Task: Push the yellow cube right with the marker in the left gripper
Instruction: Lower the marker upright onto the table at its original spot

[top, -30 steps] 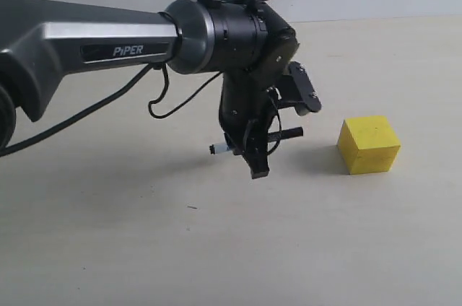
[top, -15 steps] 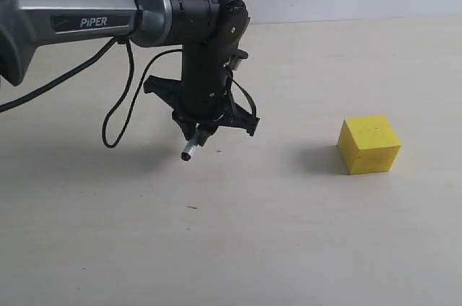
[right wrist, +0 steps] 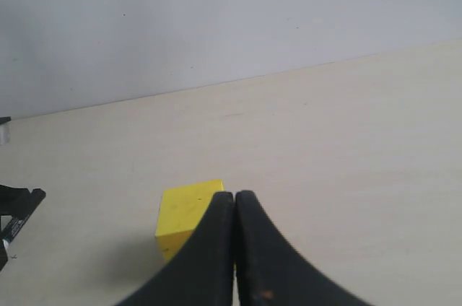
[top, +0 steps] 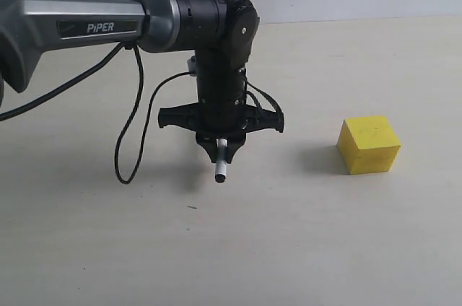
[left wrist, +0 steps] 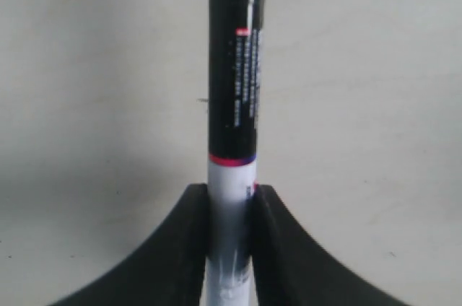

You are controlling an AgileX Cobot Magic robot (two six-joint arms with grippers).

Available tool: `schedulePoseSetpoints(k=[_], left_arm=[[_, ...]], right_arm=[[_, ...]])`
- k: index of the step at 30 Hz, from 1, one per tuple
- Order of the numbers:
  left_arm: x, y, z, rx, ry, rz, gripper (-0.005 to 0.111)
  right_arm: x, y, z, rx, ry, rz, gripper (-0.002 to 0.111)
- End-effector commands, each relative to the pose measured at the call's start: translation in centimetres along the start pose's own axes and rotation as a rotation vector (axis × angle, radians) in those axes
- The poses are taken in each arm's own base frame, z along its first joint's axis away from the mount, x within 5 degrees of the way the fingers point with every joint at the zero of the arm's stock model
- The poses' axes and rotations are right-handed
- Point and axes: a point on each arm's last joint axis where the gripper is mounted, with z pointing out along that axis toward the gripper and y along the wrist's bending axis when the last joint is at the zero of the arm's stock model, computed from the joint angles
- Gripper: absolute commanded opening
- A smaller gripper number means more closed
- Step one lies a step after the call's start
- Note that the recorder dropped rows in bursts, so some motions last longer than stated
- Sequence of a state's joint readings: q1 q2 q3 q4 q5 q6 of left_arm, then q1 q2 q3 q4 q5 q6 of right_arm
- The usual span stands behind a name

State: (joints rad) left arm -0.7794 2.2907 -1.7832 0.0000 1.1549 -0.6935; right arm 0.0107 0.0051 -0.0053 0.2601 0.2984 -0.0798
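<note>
Left end effector (top: 221, 149) points straight down and is closed tight on the marker (top: 221, 165). No gap shows between the fingers and the barrel. In the left wrist view the two black fingers (left wrist: 177, 248) pinch the white part of the barrel. The black part with small print runs out past the fingertips. The marker is held roughly level across the fingers, close to the surface (top: 325, 248). Cannot tell whether it touches.

Yellow cube (top: 369, 144) sits flat on the surface, well apart from the left end effector, off to its right side. The marker is not touching the cube, and bare surface lies between them.

Right end effector (right wrist: 235, 201) has its fingers pressed together with nothing between them. The cube is just beyond its fingertips, partly hidden behind them. Contact there is unclear.

A black cable (top: 133, 140) loops down from the grey arm (top: 79, 21) marked "PiPER", beside the left end effector.
</note>
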Motion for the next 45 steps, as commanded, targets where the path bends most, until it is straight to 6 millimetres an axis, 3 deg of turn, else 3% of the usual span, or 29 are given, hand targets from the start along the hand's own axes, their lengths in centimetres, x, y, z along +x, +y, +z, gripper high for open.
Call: schedulePoseSetpoints(k=[1,13,23,28,32,45], left_arm=[[0.4,-0.6,-0.7,0.022,-0.026,0.005,0.000],[0.6,0.1,0.4,-0.031,-0.065,-0.052,0.000],[0.7,0.0,0.1,0.058,-0.131,-0.163,0.000],[0.9,0.9,-0.5,0.049,-0.137,-0.167,0.000],[1.3,1.3,0.2,0.033,-0.122,-0.134,0.000],[1.5,1.5,0.8,0.028,-0.125,-0.047,0.000]], right_arm=[[0.1,0.0,0.0,0.002,-0.008,-0.008,0.000],[0.1,0.0,0.0,0.002,-0.008,-0.008,0.000],[0.1,0.0,0.0,0.002,-0.008,-0.008,0.000],[0.1,0.0,0.0,0.002,-0.008,-0.008,0.000],[0.1,0.0,0.0,0.002,-0.008,-0.008,0.000],[0.1,0.0,0.0,0.002,-0.002,-0.008,0.000]])
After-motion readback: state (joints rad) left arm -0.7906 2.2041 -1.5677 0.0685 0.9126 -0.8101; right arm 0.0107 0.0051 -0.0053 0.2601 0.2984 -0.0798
